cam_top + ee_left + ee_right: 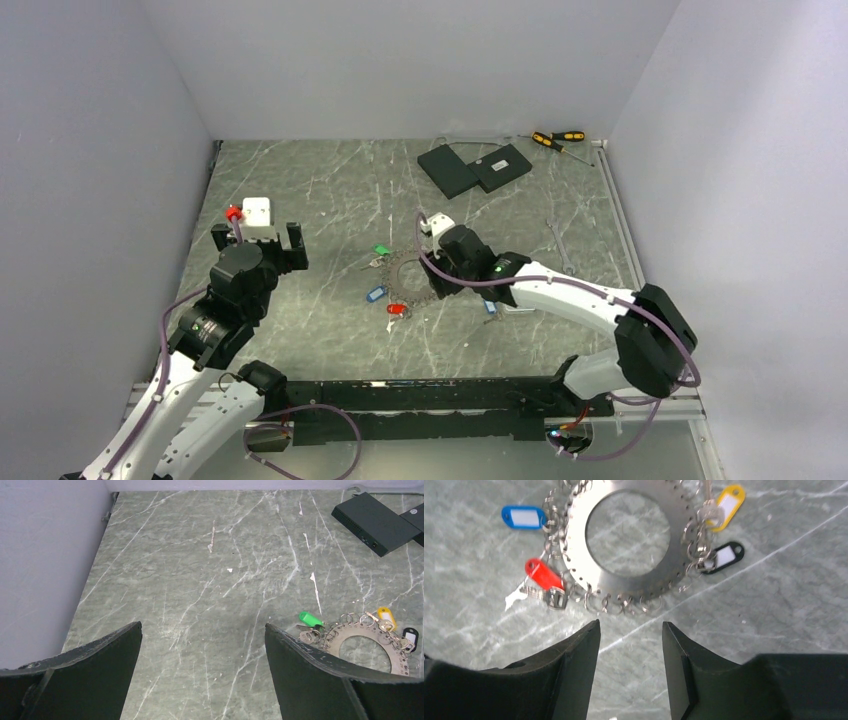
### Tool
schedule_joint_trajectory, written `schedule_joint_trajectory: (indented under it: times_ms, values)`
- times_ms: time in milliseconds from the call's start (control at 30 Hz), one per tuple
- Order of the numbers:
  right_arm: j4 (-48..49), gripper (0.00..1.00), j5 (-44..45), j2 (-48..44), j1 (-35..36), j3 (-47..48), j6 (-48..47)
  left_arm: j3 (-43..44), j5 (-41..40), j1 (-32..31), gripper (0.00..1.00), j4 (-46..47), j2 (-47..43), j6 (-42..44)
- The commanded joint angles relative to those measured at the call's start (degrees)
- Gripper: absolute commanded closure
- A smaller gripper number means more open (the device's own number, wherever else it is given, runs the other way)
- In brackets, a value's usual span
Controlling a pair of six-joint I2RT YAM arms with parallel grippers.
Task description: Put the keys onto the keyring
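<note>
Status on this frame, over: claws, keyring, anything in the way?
Left claw open, empty, off to the side. Right claw open, empty, just short of the keyring, which lies flat. Red-tagged key beside its rim; attachment unclear. Nothing between right claw and ring.

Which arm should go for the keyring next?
Right. The right gripper hovers just short of the keyring, jaws apart and empty, red-tagged key nearby. The left gripper sits open over the table, off to the side.
</note>
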Motion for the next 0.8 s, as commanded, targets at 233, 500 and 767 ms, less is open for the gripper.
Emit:
schedule_joint_trajectory:
  times_ms: [233,500,767]
  values:
    - [5.0,0.51,-11.06,-4.02,-0.08,-5.7,-3.01,0.82,0.83,0.48,0.03,1.12,0.68,0.41]
    - [6.4,0.56,-15.38,-1.36,2.59,-5.37,-7.9,0.82,0.98,1.0,0.03,1.33,1.47,0.58]
    - [15.07,0.6,-10.13,2.75,5.88,-8.75,-8.77,0.95,1.54,1.73,0.03,1.21,1.85,0.41]
